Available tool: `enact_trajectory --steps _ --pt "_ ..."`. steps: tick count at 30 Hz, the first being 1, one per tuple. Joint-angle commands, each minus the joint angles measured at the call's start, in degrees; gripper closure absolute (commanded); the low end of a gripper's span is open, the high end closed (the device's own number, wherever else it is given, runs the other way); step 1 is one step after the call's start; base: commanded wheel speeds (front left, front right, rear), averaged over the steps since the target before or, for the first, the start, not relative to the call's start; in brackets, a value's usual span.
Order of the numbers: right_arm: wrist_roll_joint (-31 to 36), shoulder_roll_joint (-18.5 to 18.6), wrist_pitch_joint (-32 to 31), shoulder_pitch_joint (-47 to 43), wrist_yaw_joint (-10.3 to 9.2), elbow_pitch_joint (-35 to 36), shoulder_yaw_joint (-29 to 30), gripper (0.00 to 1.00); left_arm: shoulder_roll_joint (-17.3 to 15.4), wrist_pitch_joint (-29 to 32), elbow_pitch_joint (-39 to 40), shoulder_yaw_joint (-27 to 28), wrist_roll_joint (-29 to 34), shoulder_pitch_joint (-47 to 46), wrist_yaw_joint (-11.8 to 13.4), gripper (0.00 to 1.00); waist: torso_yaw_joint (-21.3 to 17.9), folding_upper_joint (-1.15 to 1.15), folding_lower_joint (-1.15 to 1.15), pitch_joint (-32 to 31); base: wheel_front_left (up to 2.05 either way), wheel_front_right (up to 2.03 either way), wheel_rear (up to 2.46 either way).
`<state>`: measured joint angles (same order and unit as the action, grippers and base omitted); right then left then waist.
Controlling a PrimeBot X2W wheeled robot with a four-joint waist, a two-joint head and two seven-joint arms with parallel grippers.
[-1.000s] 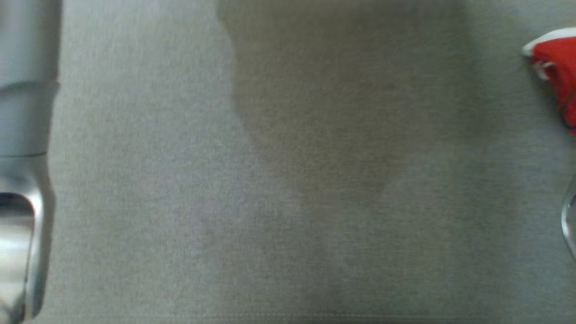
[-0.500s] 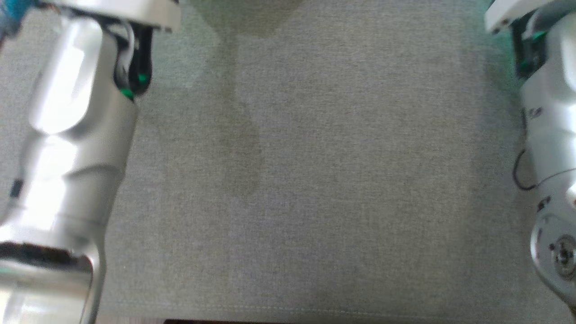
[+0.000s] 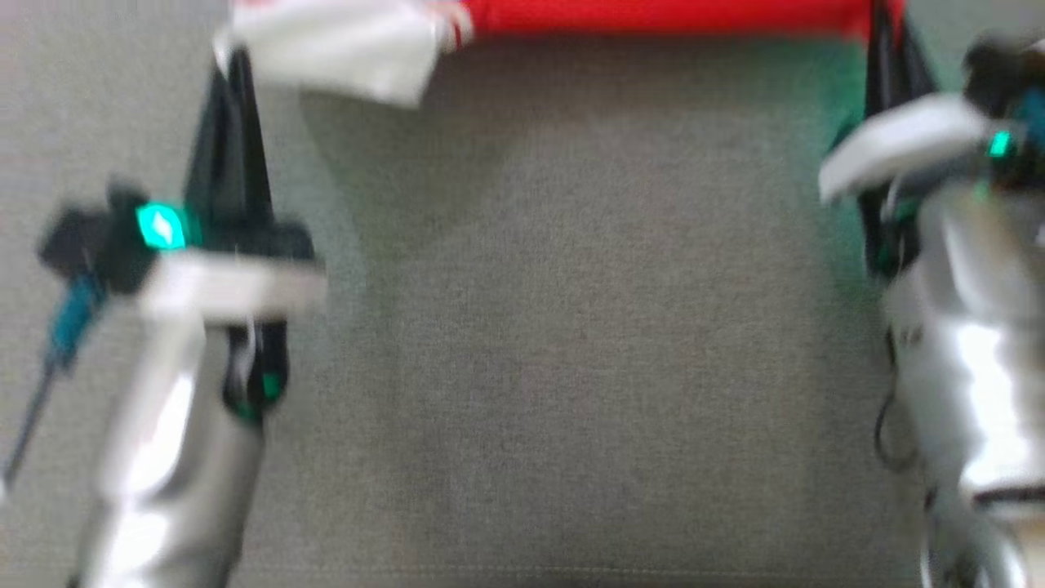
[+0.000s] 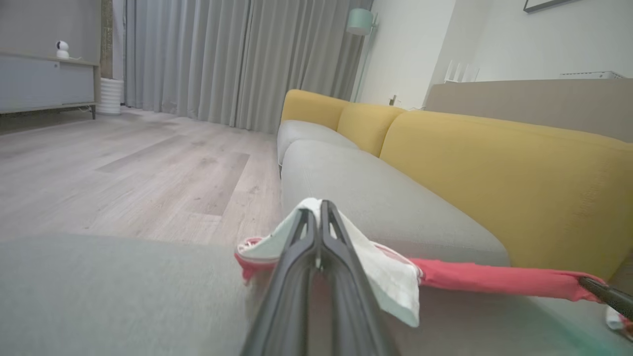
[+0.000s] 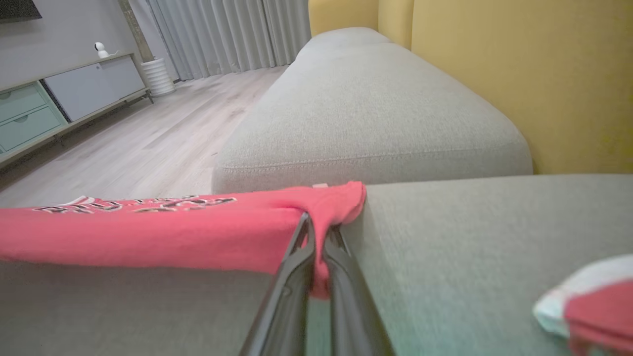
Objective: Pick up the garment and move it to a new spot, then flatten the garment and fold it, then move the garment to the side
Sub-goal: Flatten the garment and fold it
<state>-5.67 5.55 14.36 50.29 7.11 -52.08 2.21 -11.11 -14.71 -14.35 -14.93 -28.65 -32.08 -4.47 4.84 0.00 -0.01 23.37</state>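
Note:
The garment (image 3: 653,16) is red with a white sleeve (image 3: 335,45) and hangs stretched in a band along the top of the blurred head view. My left gripper (image 3: 235,69) is shut on its white end; the left wrist view shows the fingers (image 4: 319,217) pinched on white cloth (image 4: 385,277). My right gripper (image 3: 886,37) is shut on the red end, where the fingers (image 5: 316,242) clamp a fold of the printed red fabric (image 5: 148,232). Another red and white part (image 5: 588,301) lies on the cushion at the lower right of the right wrist view.
Under both arms is a grey sofa seat cushion (image 3: 571,327), its front seam near the bottom of the head view. A yellow backrest (image 4: 494,173) runs along the far side. Another grey cushion (image 5: 376,113) adjoins, and wooden floor (image 4: 123,168) and a low cabinet (image 5: 74,89) lie beyond.
The head camera has shifted, so the whole picture moved. Both grippers and the garment stretched between them now show at the top, where half a second ago there were forearms and bare cushion.

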Motion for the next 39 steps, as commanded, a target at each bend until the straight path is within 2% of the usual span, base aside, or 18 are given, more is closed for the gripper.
enact_trajectory --steps 1,5,9,16,22,26,30,39 --pt "-0.75 -1.02 0.62 -2.30 0.37 2.67 -1.23 1.00 -2.46 -0.28 3.43 2.31 0.56 2.02 0.57 1.00 -0.39 0.00 0.01 -4.03 0.00 0.00 0.00" --pt "-3.16 -1.08 0.58 -10.86 0.37 6.02 -1.64 1.00 -3.09 0.17 8.31 1.69 0.62 12.74 1.92 1.00 -0.55 0.00 0.01 -9.50 0.00 0.00 0.00" --pt "-3.99 -1.35 -0.43 -19.04 0.37 11.05 -1.75 1.00 -3.97 1.80 14.51 2.35 -0.31 22.56 4.49 1.00 -1.19 0.00 0.01 -14.36 0.00 0.00 0.00" --pt "-4.20 -2.31 -5.38 -35.61 0.37 24.97 0.87 1.00 -4.42 6.07 23.42 1.69 -2.29 37.03 7.91 1.00 -1.27 0.00 0.01 -20.45 0.00 0.00 0.00" --pt "-4.86 -2.63 -13.12 -48.62 0.37 38.06 1.85 1.00 -5.25 8.97 28.61 1.04 -3.20 44.93 9.84 1.00 -1.14 0.00 0.01 -22.98 0.00 0.00 0.00" --pt "-5.50 -2.65 -17.78 -52.06 0.37 41.46 1.39 1.00 -6.04 10.59 28.83 0.28 -3.40 46.61 9.76 1.00 -1.28 0.00 0.01 -23.61 0.00 0.00 0.00" --pt "-5.38 -2.66 -23.47 -52.44 0.37 43.88 0.84 1.00 -6.63 12.28 26.73 -0.85 -3.63 44.85 8.61 1.00 -1.24 0.00 0.01 -23.91 0.00 0.00 0.00" --pt "-2.33 -2.67 -35.84 -47.22 0.37 41.27 0.11 1.00 -7.04 16.43 15.14 -3.71 -4.39 32.66 3.56 1.00 -0.99 0.00 0.01 -23.43 0.00 0.00 0.00"
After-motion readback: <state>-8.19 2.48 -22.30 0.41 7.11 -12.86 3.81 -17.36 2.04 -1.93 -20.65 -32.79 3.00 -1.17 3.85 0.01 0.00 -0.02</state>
